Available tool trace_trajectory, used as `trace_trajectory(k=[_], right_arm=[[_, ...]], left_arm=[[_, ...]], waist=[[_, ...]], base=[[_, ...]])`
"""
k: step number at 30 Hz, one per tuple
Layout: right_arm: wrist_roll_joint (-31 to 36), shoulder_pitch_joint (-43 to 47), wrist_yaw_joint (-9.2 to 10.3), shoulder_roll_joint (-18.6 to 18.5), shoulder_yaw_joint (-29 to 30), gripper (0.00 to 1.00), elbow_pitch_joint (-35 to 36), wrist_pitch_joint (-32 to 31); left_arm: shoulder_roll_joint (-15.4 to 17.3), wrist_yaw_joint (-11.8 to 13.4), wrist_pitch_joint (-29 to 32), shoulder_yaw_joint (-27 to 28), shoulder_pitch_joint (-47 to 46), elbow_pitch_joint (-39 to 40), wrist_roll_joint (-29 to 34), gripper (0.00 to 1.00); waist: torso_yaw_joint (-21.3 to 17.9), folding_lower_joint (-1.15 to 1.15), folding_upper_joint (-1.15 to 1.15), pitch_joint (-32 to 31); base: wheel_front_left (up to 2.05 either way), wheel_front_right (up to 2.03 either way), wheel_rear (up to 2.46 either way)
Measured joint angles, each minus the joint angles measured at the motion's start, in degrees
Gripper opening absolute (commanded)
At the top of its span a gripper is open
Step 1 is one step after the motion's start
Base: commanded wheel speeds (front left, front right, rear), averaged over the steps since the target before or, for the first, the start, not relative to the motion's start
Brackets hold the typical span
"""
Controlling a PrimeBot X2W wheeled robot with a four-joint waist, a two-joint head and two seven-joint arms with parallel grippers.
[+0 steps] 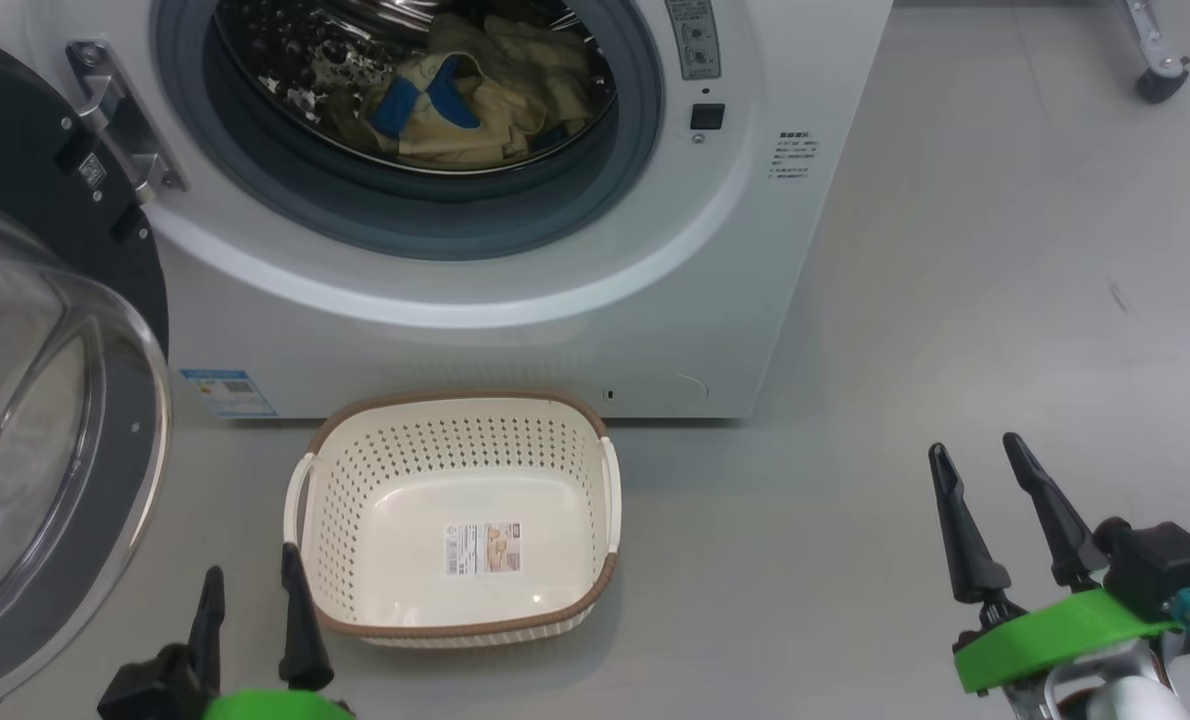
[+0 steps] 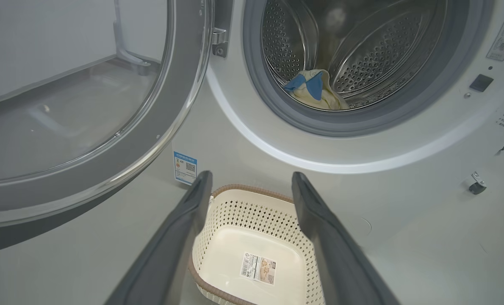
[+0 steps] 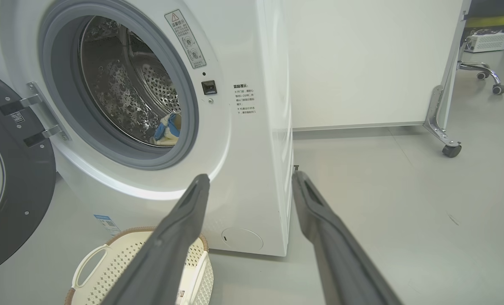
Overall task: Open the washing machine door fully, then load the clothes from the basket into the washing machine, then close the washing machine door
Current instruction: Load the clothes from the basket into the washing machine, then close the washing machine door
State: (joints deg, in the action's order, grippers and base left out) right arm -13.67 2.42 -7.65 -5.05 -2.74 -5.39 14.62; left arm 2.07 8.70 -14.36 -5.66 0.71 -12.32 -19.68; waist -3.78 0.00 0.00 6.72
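Clothes [image 1: 475,100] lie heaped in the steel drum [image 1: 295,50] of the washing machine [image 1: 575,330] — cream fabric with a blue patch on top. The washing machine door [image 1: 25,180] stands swung wide on its hinge [image 1: 115,110] at the robot's left. The basket [image 1: 455,402] sits on the floor [image 1: 955,250] just in front of the machine, with a label sticker [image 1: 482,548] on its bottom. The left gripper [image 1: 252,560] hovers by the basket's near-left corner and the right gripper [image 1: 975,443] is well off to the right — both have fingers spread wide and hold nothing.

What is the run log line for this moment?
door open | clothes in washing machine | basket empty | left tool open | right tool open
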Motion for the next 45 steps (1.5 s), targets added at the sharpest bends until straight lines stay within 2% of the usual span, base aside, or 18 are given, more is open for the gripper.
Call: trace_trajectory(k=[6,8,17,28,37,45], right_arm=[[0.3,1.1,0.0,0.0,0.3,1.0,-0.2,0.0],[0.5,1.5,0.0,0.0,0.5,1.0,-0.2,0.0],[1.6,4.7,0.0,0.0,1.0,1.0,-0.1,0.0],[1.7,5.4,0.0,0.1,1.9,1.0,0.5,0.0],[1.7,5.3,0.0,0.4,2.0,1.0,0.5,0.0],[1.7,4.3,0.0,0.4,2.0,1.0,0.5,0.0]], left_arm=[[0.0,2.0,0.0,1.6,4.7,2.2,-0.5,1.0],[0.1,1.9,0.0,1.8,5.8,3.0,-0.6,1.0],[0.2,-1.6,0.0,3.7,8.1,4.9,0.0,1.0],[0.2,-3.6,0.0,5.2,8.8,5.2,1.0,1.0],[0.2,-3.5,0.0,5.5,8.4,5.2,1.8,1.0],[0.2,-3.0,0.0,5.5,7.6,5.2,2.0,1.0]], waist=[[0.1,0.0,0.0,-2.3],[0.1,0.0,0.0,-3.1],[0.2,0.0,0.0,-4.6],[-0.3,0.0,0.0,-3.4],[-0.4,0.0,0.0,-2.2],[-0.4,0.01,0.0,-1.8]], base=[[0.0,0.0,0.0],[0.0,0.0,0.0],[0.0,0.0,0.0],[0.0,0.0,0.0],[-0.24,0.24,0.0],[-1.32,1.32,0.0]])
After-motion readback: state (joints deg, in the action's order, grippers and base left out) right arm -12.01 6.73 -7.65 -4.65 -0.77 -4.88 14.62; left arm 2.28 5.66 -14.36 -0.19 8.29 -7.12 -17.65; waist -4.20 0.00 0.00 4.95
